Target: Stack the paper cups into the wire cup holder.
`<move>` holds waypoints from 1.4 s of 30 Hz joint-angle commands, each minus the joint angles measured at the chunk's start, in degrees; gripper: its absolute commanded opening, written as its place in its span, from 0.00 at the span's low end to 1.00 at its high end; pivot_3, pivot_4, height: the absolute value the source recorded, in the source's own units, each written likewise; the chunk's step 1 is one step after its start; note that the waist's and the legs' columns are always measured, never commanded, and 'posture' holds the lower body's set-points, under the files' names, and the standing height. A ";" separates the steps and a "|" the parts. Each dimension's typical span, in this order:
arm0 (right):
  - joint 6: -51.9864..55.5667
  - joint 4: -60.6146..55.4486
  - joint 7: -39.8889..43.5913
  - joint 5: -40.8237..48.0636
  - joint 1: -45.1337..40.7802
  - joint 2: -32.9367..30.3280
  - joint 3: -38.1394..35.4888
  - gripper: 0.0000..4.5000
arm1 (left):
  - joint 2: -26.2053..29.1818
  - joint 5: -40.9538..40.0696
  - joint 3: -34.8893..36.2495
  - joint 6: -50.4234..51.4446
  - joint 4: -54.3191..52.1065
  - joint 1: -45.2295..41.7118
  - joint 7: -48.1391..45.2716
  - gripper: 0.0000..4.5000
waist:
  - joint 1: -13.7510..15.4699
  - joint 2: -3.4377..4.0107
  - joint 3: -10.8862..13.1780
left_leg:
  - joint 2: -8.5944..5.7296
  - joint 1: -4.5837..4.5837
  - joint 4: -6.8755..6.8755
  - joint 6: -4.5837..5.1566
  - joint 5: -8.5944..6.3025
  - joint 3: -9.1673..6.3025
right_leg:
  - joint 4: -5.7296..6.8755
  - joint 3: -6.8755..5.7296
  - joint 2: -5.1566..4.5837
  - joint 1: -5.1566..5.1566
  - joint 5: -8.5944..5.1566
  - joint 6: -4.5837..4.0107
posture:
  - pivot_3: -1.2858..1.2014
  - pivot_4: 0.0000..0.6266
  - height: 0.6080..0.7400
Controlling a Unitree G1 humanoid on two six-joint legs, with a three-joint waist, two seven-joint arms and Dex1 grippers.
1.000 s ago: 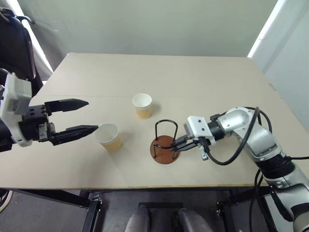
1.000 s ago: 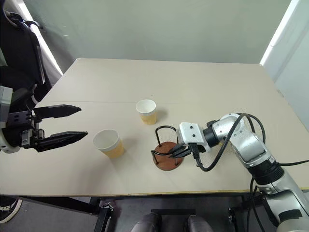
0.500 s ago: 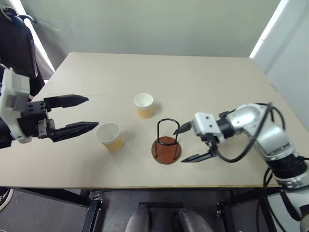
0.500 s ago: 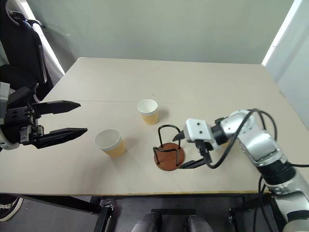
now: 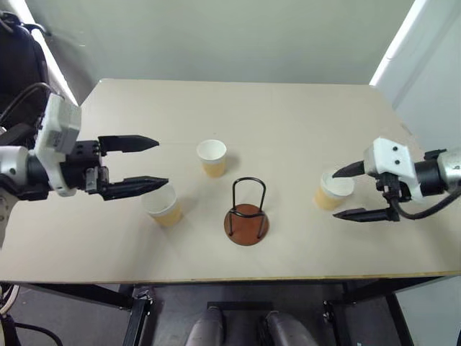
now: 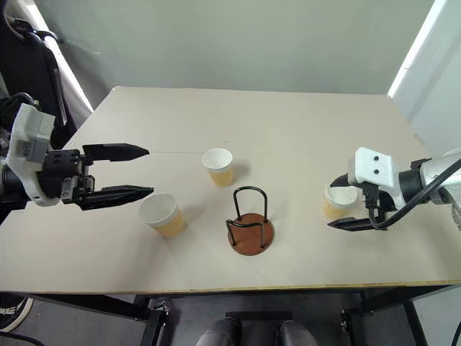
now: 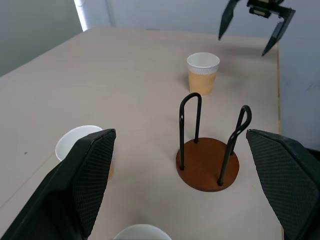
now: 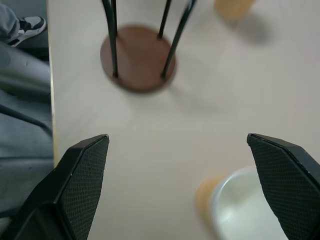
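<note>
Both grippers wide open, nothing held, holder empty.
The wire cup holder [image 5: 247, 214] stands near-centre on the table [image 5: 288, 122]; left gripper [image 5: 148, 163] hovers above the left cup [image 5: 164, 205], right gripper [image 5: 344, 192] is above the right cup [image 5: 333, 189], third cup [image 5: 212, 157] just beyond the holder.

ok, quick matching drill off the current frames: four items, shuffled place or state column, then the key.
Items:
1. wire cup holder
2. left gripper
3. right gripper
4. middle paper cup

Places or states:
A. open, above the cup at the table's right side
B. open, over the cup at the table's left
C. upright on the table, just beyond the holder
D. empty, no cup inside its loops

Pairs: 1-D, 2-B, 3-A, 4-C
</note>
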 commanded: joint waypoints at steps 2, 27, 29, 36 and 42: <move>-3.79 2.97 -4.50 -6.05 0.36 0.17 2.07 1.00 | -0.09 0.93 0.09 -1.95 0.90 -1.92 -1.29 1.00 | -0.08 0.00 0.00 | 0.03 0.01 0.02 0.01 0.00 0.00 | -0.01 0.04 0.04 0.02 0.01 0.09 | 0.52 0.24 1.00; -13.94 16.05 -4.02 -16.42 -2.82 6.42 9.94 0.19 | 0.61 0.39 6.84 -0.19 -3.01 4.49 0.75 1.00 | 0.09 0.00 0.00 | 0.03 0.00 0.11 0.19 0.01 -0.01 | -0.03 0.06 0.05 0.13 0.04 0.26 | 0.52 0.24 1.00; -14.25 16.05 -3.68 -16.38 -2.83 6.35 9.66 0.03 | 0.52 0.32 6.93 -0.10 -3.19 4.57 0.89 1.00 | 0.09 0.00 0.00 | 0.03 0.00 0.11 0.19 0.01 -0.01 | -0.03 0.06 0.05 0.13 0.05 0.25 | 0.52 0.24 1.00; -13.21 13.06 -0.39 -11.76 -4.42 5.96 6.52 0.01 | 0.38 0.12 7.19 0.16 -3.73 4.88 1.45 1.00 | 0.08 0.00 0.00 | 0.03 0.00 0.11 0.19 0.01 -0.01 | -0.03 0.06 0.05 0.13 0.05 0.25 | 0.52 0.24 1.00; -3.42 6.00 2.37 6.27 -18.83 11.50 -0.36 0.01 | 0.42 0.49 6.61 -0.06 -3.09 4.36 1.42 1.00 | -0.43 0.06 0.04 | 0.06 0.02 0.08 0.17 0.03 0.03 | -0.02 0.09 0.13 0.10 0.05 0.24 | 0.52 0.24 1.00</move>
